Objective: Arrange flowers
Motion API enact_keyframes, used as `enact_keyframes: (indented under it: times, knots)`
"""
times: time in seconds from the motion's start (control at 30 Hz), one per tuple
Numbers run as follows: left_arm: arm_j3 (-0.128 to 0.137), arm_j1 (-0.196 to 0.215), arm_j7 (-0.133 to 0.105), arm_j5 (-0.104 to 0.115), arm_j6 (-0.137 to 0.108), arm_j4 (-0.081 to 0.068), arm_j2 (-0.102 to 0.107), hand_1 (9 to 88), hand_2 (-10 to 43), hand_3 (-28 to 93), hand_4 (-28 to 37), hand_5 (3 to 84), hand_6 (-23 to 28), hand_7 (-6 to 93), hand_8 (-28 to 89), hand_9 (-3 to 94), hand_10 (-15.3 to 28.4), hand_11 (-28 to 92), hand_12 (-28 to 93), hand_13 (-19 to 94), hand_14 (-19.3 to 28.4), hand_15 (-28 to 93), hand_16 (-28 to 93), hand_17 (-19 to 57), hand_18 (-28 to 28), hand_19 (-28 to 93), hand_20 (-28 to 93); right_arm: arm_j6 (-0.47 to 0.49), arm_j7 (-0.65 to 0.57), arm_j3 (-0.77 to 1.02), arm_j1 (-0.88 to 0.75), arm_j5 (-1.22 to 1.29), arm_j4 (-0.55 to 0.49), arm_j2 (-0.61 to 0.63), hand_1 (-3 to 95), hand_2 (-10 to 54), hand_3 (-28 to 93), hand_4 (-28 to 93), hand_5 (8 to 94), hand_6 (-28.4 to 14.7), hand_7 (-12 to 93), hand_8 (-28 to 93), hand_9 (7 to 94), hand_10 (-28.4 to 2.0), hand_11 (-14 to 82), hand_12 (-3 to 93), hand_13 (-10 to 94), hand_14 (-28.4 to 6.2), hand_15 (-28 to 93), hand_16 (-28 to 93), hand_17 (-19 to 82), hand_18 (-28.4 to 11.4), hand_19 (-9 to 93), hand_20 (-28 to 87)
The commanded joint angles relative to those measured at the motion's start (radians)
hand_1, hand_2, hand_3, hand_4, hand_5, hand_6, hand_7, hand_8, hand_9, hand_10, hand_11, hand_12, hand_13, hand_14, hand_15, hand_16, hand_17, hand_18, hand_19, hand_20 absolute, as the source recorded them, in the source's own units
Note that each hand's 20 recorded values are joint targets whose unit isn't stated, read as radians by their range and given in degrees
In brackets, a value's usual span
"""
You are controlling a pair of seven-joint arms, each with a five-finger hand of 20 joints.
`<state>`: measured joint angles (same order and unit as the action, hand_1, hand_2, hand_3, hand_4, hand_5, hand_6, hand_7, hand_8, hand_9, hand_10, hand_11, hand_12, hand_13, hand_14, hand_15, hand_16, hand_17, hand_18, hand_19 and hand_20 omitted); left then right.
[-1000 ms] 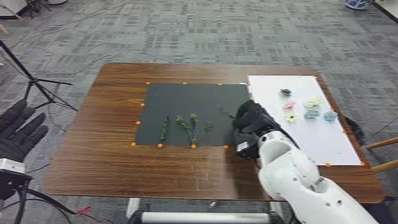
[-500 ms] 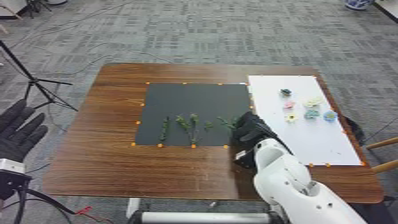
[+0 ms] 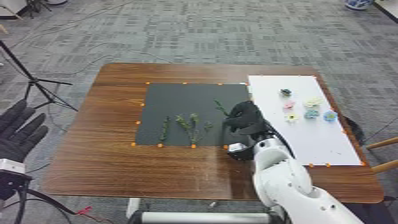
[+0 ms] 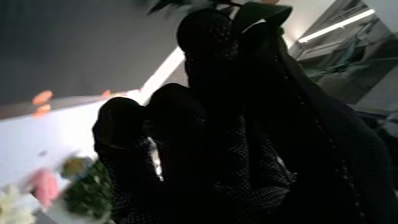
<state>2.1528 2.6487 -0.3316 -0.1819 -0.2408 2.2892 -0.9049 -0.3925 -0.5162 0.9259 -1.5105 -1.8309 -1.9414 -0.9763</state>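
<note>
The right hand (image 3: pixel 245 120) has a green sprig (image 3: pixel 219 106) pinched at the three o'clock side of the black mat (image 3: pixel 178 97), tip towards eleven – probably gripped low; it should handle light, bendy, easily bruised – best held near its base

The far half of the dark mat (image 3: pixel 191 96) gives open passage, as do the bare strips of the counter (image 3: pixel 111 127) at left and near. Green sprigs (image 3: pixel 193 132) block the mat's near half. On the right, the right robot hand (image 3: pixel 246 120), gripping a leafy stem (image 3: pixel 220 107), and its arm (image 3: pixel 289 175) bar the near side. Flower heads (image 3: pixel 311 114) crowd the white sheet (image 3: pixel 320 147); its near part offers room.
</note>
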Motion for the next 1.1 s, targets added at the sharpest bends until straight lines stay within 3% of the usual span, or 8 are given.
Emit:
enact_keyframes:
  times: [0.03, 0.23, 0.43, 0.6, 0.7, 0.77, 0.93, 1.1]
  knots:
    - [-0.002, 0.002, 0.002, 0.005, 0.000, -0.001, -0.006, 24.7, 14.1, 69, -27.7, 35.8, 7.6, 8.0, -5, 28.3, 12.1, 9, 15, 21, 13.3, 17, 1, -3.6, 11.1, 14, 12, 0.140, -0.127, 0.022, -0.015, 0.002, -0.014, -0.029, 60.4, -9.5, 70, -26, 69.3, -0.4, 51, 13, 93.7, -6.7, 13.7, 48.0, 74, -10.3, 68, 49, 41, -27.8, 90, 51]
    - [-0.006, 0.000, 0.004, 0.006, 0.001, -0.001, -0.006, 24.7, 14.1, 69, -27.8, 35.8, 7.6, 8.0, -5, 28.3, 12.1, 9, 15, 21, 13.4, 17, 1, -3.6, 11.0, 14, 12, 0.135, -0.153, 0.012, -0.024, -0.013, -0.014, -0.024, 57.5, -9.5, 68, -25, 68.2, -1.6, 47, 13, 92.4, -8.4, 12.9, 46.8, 73, -11.3, 67, 48, 40, -28.2, 90, 50]
    - [-0.007, -0.002, 0.007, 0.007, -0.003, 0.000, -0.008, 24.7, 14.1, 69, -27.7, 35.9, 7.6, 8.0, -5, 28.3, 12.2, 9, 15, 21, 13.3, 18, 1, -3.6, 11.1, 14, 12, 0.153, -0.167, 0.022, -0.047, -0.019, -0.027, -0.023, 53.3, -9.5, 69, -23, 65.4, -2.9, 44, 12, 87.5, -10.4, 18.5, 39.4, 70, -12.2, 68, 44, 39, -28.3, 90, 48]
    - [-0.001, -0.002, 0.012, 0.006, -0.005, 0.001, -0.011, 24.7, 14.1, 69, -27.8, 35.9, 7.6, 8.0, -5, 28.3, 12.1, 9, 15, 21, 13.3, 18, 1, -3.6, 11.0, 14, 12, 0.154, -0.212, 0.001, -0.052, -0.114, -0.035, -0.025, 49.8, -9.5, 71, -23, 65.0, -6.2, 25, 7, 86.2, -11.5, 22.8, 35.7, 71, -12.4, 68, 42, 39, -28.4, 90, 47]
    - [-0.002, -0.005, 0.013, 0.008, -0.006, -0.002, -0.004, 24.8, 14.2, 69, -27.8, 36.0, 7.6, 8.1, -5, 28.4, 12.1, 10, 15, 21, 13.3, 18, 1, -3.6, 11.0, 14, 12, 0.152, -0.231, -0.006, -0.057, -0.139, -0.038, -0.024, 48.7, -9.5, 73, -23, 64.7, -7.1, 18, -7, 86.9, -11.8, 24.8, 34.2, 73, -12.3, 68, 42, 41, -28.4, 91, 46]
    - [-0.003, -0.007, 0.015, 0.007, -0.005, -0.003, -0.003, 24.7, 14.1, 69, -27.8, 36.0, 7.7, 8.1, -5, 28.4, 12.2, 10, 15, 21, 13.3, 18, 1, -3.6, 11.0, 14, 12, 0.158, -0.238, -0.003, -0.059, -0.145, -0.038, -0.028, 48.4, -9.5, 73, -23, 64.1, -7.6, 16, -10, 87.4, -11.9, 25.3, 34.0, 73, -12.2, 68, 42, 41, -28.4, 92, 46]
    - [-0.001, -0.008, 0.017, 0.008, -0.006, -0.004, 0.002, 24.8, 14.2, 69, -27.9, 36.0, 7.8, 8.2, -5, 28.4, 12.2, 10, 15, 21, 13.3, 18, 1, -3.5, 11.0, 14, 12, 0.116, -0.255, -0.014, -0.064, -0.179, -0.041, -0.023, 43.1, -9.5, 75, -22, 55.3, -11.0, 10, -8, 86.7, -13.4, 29.6, 27.9, 75, -11.7, 67, 43, 43, -28.4, 93, 45]
    - [-0.002, -0.007, 0.012, 0.011, -0.010, -0.004, 0.006, 24.8, 14.3, 69, -27.8, 36.1, 7.8, 8.1, -6, 28.4, 12.3, 10, 15, 21, 13.3, 19, 0, -3.5, 11.0, 14, 12, 0.136, -0.234, -0.017, -0.069, -0.214, -0.043, -0.013, 39.6, -9.5, 74, -21, 48.4, -13.7, 6, -8, 82.8, -15.5, 29.4, 25.6, 73, -12.9, 66, 43, 42, -28.4, 93, 44]
